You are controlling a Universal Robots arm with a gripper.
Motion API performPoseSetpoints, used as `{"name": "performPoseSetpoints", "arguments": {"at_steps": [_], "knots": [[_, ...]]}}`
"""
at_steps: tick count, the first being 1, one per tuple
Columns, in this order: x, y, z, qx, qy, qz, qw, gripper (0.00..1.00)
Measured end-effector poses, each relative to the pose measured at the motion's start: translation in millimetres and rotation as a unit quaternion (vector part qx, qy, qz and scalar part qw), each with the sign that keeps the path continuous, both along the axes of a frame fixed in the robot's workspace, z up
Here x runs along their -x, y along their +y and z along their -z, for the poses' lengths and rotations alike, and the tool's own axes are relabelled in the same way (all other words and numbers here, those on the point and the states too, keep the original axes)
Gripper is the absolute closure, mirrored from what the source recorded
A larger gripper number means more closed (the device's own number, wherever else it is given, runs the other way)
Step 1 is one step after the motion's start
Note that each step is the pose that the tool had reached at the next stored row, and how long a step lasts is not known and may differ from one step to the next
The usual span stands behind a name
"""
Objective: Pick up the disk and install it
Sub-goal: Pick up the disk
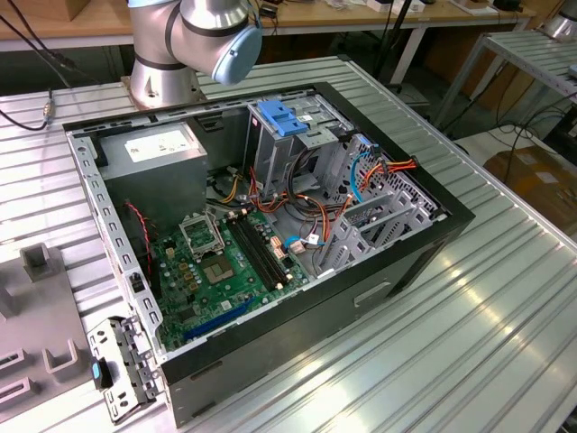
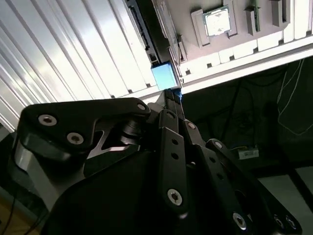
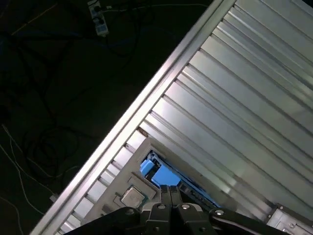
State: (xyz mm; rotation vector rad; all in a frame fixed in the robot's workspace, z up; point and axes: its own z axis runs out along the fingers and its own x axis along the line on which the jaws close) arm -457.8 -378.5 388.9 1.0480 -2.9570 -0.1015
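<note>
Disk (image 2: 164,76) (image 3: 164,176): logged in both wrist views as a bright blue end piece with a thin dark edge running away behind it. It lies at the corner of the grey tray (image 2: 186,14) (image 1: 36,307), close to the outer edge of the worktop (image 1: 469,361), with dark floor and loose cables beyond. We cannot tell whether it rests in the tray or is raised off it.

Tool (image 2: 172,95) (image 3: 170,188): black linkage fingers drawn in together, tips above the blue end of the disk. We record it as closed and empty.

Processor chip (image 2: 217,22) (image 3: 132,197): square, silver-topped, seated in a pocket of the grey tray, near the disk but apart from it.

Worktop: ribbed aluminium. The grey tray sits at the exterior view's left.

Computer case (image 1: 424,244): black tower on its side, open upward, mid-worktop. Inside we count:
- motherboard (image 1: 216,262), green, flat on the case floor toward the near left;
- power supply (image 1: 158,149), grey box in the far left corner;
- latch plate (image 1: 282,119), light blue and ridged, atop the upright metal bay at the far side;
- drive cage (image 1: 379,216), perforated bare metal, toward the exterior view's right;
- internal cables (image 1: 315,212), orange, red and blue, strung between bay and board.

Arm base (image 1: 194,36): silver with a pale blue cap, just beyond the case's far wall.
</note>
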Motion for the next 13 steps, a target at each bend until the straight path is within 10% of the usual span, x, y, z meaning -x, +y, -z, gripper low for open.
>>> {"name": "performPoseSetpoints", "arguments": {"at_steps": [3,9,13], "knots": [[0.0,0.0,0.0,0.0,0.0,-0.036,0.99936,0.89],[0.0,0.0,0.0,0.0,0.0,-0.102,0.99479,0.89],[0.0,0.0,0.0,0.0,0.0,-0.175,0.98464,0.89]]}}
